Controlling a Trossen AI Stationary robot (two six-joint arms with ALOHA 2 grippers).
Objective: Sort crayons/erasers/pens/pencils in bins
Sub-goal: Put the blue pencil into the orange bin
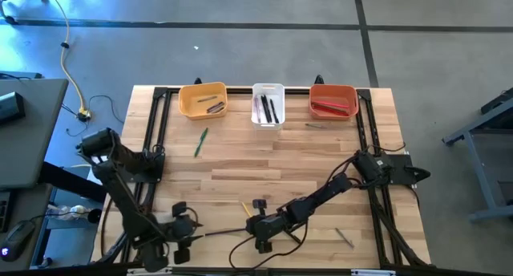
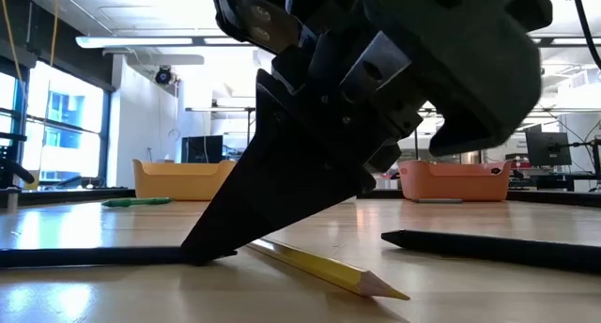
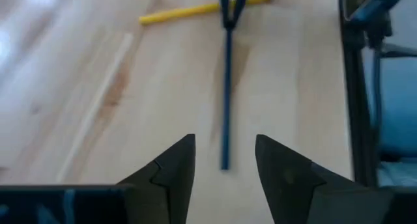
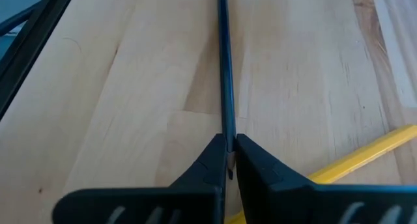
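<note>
Looming dark against the low view, the right arm's tool (image 2: 202,253) stands tip-down on the pale wooden-plank desk (image 1: 272,160), its two fingers pinched shut on one end of a slim black pen (image 4: 223,68). That pen lies flat on the planks and runs straight away from the tool toward the left arm's tool (image 3: 225,172), whose fingers stand apart with nothing between them, the pen's other end lying on the desk just ahead of the gap. My reading is that the pen is held at its end because the tool came down where it could pinch a stick lying flat.

Far across the desk from both tools sit the three small plastic bins in a row: a yellow-orange bin (image 1: 203,100), a white bin (image 1: 268,104) with dark sticks in it, and a red-orange bin (image 1: 333,100) with red sticks.

Just beside the right tool's tips, a thin yellow pencil (image 2: 324,267) lies on the desk, crossing close under the pen. A green pen (image 1: 200,141) lies well away from the tools, near the yellow-orange bin.

From above, both tools are in plain sight with the pen between them, so the grip reads not only from the wrist views. What lies in the yellow-orange bin is too small to name.
</note>
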